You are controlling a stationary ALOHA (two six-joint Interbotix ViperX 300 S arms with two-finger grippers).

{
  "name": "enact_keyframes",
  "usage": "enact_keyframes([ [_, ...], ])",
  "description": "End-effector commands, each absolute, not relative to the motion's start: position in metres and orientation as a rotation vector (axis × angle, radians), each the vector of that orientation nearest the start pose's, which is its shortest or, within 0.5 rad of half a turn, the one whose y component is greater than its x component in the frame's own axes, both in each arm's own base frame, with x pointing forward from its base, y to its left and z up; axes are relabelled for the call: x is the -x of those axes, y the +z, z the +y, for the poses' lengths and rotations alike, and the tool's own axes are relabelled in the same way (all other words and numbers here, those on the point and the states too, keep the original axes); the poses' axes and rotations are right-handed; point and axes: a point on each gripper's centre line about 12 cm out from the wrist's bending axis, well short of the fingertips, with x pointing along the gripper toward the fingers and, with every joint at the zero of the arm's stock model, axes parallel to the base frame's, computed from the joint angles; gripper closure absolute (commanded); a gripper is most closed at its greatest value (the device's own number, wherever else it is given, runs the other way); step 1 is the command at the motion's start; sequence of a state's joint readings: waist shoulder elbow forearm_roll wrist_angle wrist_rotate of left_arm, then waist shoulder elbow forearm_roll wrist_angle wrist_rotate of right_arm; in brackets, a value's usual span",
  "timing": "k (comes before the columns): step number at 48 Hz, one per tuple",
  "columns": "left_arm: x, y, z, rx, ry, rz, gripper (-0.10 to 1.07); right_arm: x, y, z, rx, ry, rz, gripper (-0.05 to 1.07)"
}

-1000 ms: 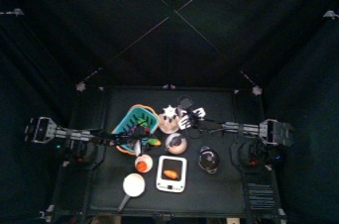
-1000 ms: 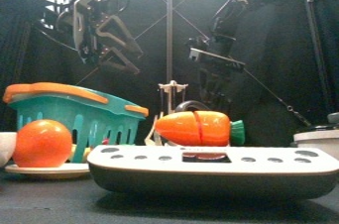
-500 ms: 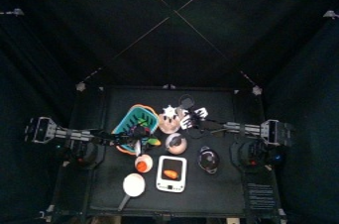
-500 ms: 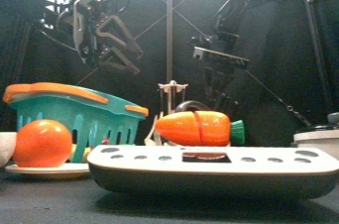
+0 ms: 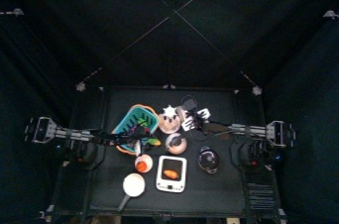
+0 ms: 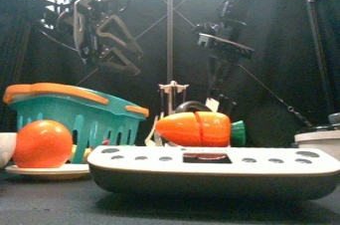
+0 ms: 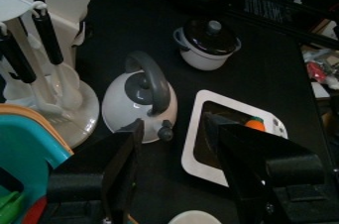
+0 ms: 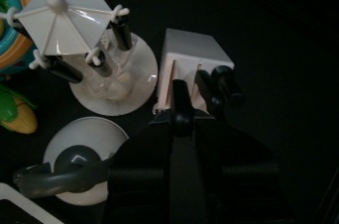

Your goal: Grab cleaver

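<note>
The small, pale grey knife block with slots sat toward the back of the black surface (image 7: pixel 133 30), just beside the base of the white round utensil rack (image 8: pixel 79 30) hung with black-handled tools. A few short black handles (image 8: pixel 219 84) stood at the block's near edge.

The right end effector (image 8: pixel 185 121) hung in the air above this spot, pointing down at the knife block. Its jaws stood partly open with a black knife handle visible between them. Whether they touched the handle could not be told. In the front view this arm was held high, well above the objects.

The left end effector (image 7: pixel 185 173) rested over the left side of the surface, with its jaws spread wide and empty. Beyond it lay a white kettle with a grey handle (image 7: pixel 139 94) and a white rectangular tray (image 7: pixel 212 139) carrying an orange item (image 7: pixel 255 124). A teal plastic basket (image 6: pixel 74 105) stood at the back left.
</note>
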State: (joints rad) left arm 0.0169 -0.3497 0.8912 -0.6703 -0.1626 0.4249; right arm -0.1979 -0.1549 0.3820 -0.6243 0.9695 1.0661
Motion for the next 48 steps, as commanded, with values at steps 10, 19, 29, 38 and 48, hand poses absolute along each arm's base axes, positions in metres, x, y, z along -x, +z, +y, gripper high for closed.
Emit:
enact_keyframes([
  [10,-0.32,0.232,0.018,0.216,0.166,0.382,0.1,-0.33,0.286,-0.124,-0.419,-0.959,0.799,0.52],
  [19,-0.319,0.231,0.018,0.216,0.166,0.383,0.1,-0.329,0.286,-0.123,-0.417,-0.956,0.798,0.52],
  [29,-0.32,0.232,0.019,0.216,0.17,0.38,0.1,-0.325,0.286,-0.123,-0.403,-0.959,0.796,0.52],
  [38,-0.318,0.23,0.017,0.218,0.167,0.387,0.1,-0.321,0.287,-0.122,-0.408,-0.958,0.793,0.52],
  [48,-0.318,0.229,0.018,0.215,0.168,0.388,0.1,-0.321,0.289,-0.122,-0.407,-0.957,0.785,0.52],
])
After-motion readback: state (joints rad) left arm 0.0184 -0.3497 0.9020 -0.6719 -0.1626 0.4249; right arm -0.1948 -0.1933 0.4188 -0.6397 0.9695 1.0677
